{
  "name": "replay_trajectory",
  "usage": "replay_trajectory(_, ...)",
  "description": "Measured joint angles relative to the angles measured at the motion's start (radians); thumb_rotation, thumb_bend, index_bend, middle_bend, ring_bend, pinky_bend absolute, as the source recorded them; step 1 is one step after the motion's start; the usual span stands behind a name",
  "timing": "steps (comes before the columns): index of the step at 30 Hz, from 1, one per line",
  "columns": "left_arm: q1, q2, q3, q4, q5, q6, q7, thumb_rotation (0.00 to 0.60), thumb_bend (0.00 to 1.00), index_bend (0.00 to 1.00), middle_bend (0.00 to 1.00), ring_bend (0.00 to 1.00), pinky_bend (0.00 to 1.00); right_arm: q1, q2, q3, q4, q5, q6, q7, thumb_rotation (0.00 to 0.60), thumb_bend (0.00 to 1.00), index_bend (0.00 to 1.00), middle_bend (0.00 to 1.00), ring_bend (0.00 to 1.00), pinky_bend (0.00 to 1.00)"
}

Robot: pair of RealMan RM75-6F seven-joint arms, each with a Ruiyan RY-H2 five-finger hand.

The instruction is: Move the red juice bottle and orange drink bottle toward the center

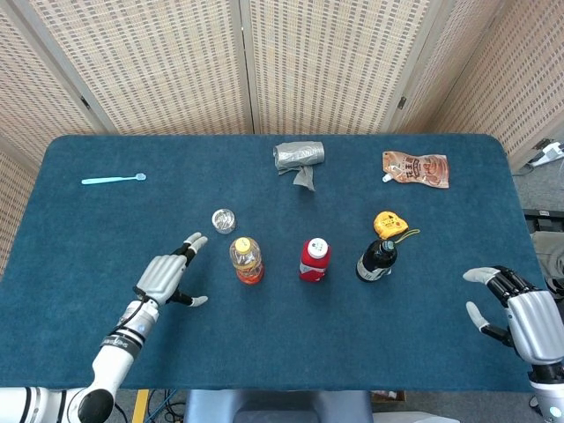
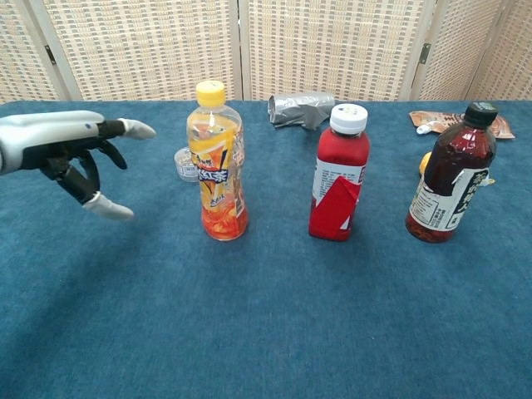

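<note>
The orange drink bottle (image 1: pixel 247 260) (image 2: pixel 219 163) stands upright with a yellow cap, just left of the table's middle. The red juice bottle (image 1: pixel 314 259) (image 2: pixel 338 174), white-capped, stands upright to its right. My left hand (image 1: pixel 165 277) (image 2: pixel 68 153) hovers open to the left of the orange bottle, clear of it, fingers spread. At the table's front right edge my right hand (image 1: pixel 518 315) is open and holds nothing; the chest view does not show it.
A dark bottle (image 1: pixel 376 258) (image 2: pixel 449 174) stands right of the red one, with a yellow object (image 1: pixel 389 223) behind it. A small clear lid (image 1: pixel 224 219) (image 2: pixel 187 164) lies behind the orange bottle. A crumpled silver can (image 1: pixel 299 157), a snack pouch (image 1: pixel 416 168) and a blue toothbrush (image 1: pixel 113 179) lie farther back.
</note>
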Motion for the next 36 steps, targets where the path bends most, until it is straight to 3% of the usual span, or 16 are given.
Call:
replay_trajectory(11, 0.178, 0.103, 0.117, -0.017, 0.276, 0.165, -0.04, 0.6, 0.07, 0.0, 0.0, 0.19, 0.38, 0.016, 0.021, 0.023, -0.028, 0.111, -0.088, -0.054, 0.6, 0.35, 0.38, 0.38, 0.3, 0.54)
replay_trajectory(21, 0.355, 0.175, 0.185, 0.007, 0.419, 0.299, -0.132, 0.6, 0.07, 0.08, 0.02, 0.19, 0.38, 0.02, 0.057, 0.043, -0.055, 0.179, -0.127, -0.062, 0.6, 0.35, 0.38, 0.38, 0.3, 0.54)
replay_trajectory(29, 0.459, 0.198, 0.238, 0.099, 0.588, 0.392, -0.15, 0.6, 0.07, 0.17, 0.07, 0.19, 0.37, 0.019, 0.073, 0.045, -0.074, 0.206, -0.149, -0.075, 0.6, 0.35, 0.38, 0.39, 0.3, 0.54)
replay_trajectory(36, 0.533, 0.189, 0.253, 0.211, 0.686, 0.447, -0.179, 0.6, 0.07, 0.24, 0.11, 0.19, 0.37, 0.009, 0.08, 0.047, -0.075, 0.215, -0.141, -0.063, 0.6, 0.35, 0.38, 0.39, 0.3, 0.54)
